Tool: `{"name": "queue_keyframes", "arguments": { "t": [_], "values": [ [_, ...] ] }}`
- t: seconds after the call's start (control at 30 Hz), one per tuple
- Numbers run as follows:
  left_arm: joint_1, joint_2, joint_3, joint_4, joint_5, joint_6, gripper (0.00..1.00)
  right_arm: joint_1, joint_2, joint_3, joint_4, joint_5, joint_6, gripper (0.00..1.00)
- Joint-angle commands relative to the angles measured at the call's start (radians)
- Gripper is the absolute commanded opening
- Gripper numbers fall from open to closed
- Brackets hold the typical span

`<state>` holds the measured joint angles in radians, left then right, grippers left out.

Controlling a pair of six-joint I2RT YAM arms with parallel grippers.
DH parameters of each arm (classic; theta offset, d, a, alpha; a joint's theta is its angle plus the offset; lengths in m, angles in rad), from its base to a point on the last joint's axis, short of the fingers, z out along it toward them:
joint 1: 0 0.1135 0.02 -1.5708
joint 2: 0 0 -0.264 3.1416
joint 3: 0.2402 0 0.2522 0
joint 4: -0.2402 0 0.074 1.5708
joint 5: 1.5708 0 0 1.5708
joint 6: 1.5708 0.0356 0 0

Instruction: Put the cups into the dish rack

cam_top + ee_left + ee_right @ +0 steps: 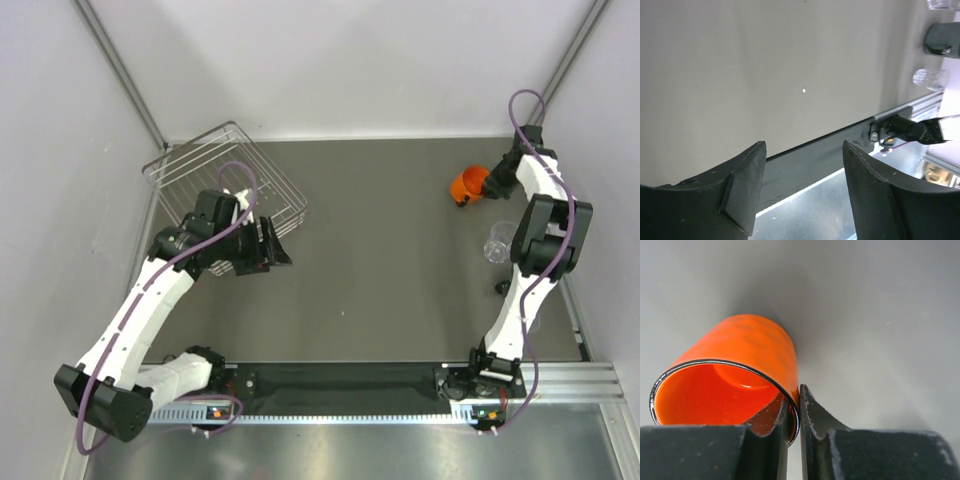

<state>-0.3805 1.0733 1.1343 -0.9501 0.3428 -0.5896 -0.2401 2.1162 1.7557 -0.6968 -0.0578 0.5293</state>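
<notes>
The bright orange mug (466, 186) is at the far right of the table, tilted with its mouth toward my right gripper (487, 184). In the right wrist view the gripper (799, 405) is shut on the mug's (740, 355) rim, one finger inside and one outside; the handle is hidden. The silver wire dish rack (225, 172) stands at the far left. My left gripper (278, 245) is open and empty, just right of the rack's near corner. A clear tumbler (497, 243) stands beside the right arm. The left wrist view shows the dark grey cup (942, 40) and a clear tumbler (930, 78).
The right arm's links cover most of the cups along the right edge in the top view. A second clear tumbler (942, 4) shows at the left wrist view's top edge. Grey walls close in the table on the left, far and right sides.
</notes>
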Motion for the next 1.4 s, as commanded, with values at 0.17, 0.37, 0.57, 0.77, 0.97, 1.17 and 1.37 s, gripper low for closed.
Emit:
{"name": "queue_keyframes", "arguments": {
  "t": [0.17, 0.37, 0.57, 0.77, 0.97, 1.17, 1.37],
  "values": [
    [-0.003, 0.007, -0.022, 0.171, 0.113, -0.101, 0.65, 0.073, -0.192, -0.035, 0.059, -0.178, 0.170, 0.00],
    [-0.003, 0.040, 0.027, 0.258, 0.192, -0.173, 0.71, 0.223, -0.438, -0.205, 0.149, -0.338, 0.319, 0.00],
    [-0.003, 0.033, 0.019, 0.416, 0.309, -0.269, 0.76, 0.453, -0.588, -0.295, 0.259, -0.468, 0.388, 0.00],
    [-0.003, -0.053, -0.056, 0.625, 0.441, -0.407, 0.81, 0.587, -0.723, -0.429, 0.487, -0.619, 0.486, 0.00],
    [-0.003, -0.133, -0.102, 0.836, 0.505, -0.487, 0.91, 0.697, -0.821, -0.545, 0.738, -0.674, 0.613, 0.00],
    [-0.005, -0.144, -0.099, 0.984, 0.545, -0.573, 0.97, 0.746, -0.858, -0.617, 1.004, -0.666, 0.742, 0.00],
    [-0.029, -0.121, -0.099, 1.008, 0.538, -0.602, 0.97, 0.785, -0.831, -0.668, 1.200, -0.613, 0.828, 0.00]
  ]
}}
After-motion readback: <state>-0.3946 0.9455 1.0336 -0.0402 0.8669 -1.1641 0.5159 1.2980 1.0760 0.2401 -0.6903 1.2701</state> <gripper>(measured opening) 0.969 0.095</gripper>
